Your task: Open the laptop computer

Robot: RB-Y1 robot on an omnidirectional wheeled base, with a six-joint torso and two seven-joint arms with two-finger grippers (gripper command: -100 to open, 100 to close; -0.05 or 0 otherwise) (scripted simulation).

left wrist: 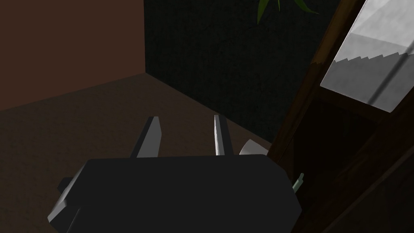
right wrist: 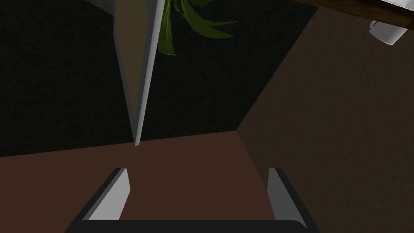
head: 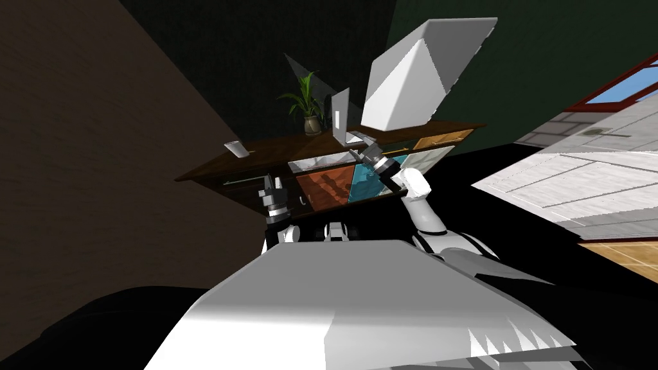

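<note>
Thin light-grey laptop computer [head: 340,117], lid near upright (seen edge-on), stands just ahead of the right gripper [right wrist: 198,178], the nearer one: spread wide, holding nothing.

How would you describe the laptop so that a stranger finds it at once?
Find the dark wooden sideboard. On its top, beside the potted plant, stands the laptop. Unlike the small white cup, it is thin, grey, with its lid upright.
</note>
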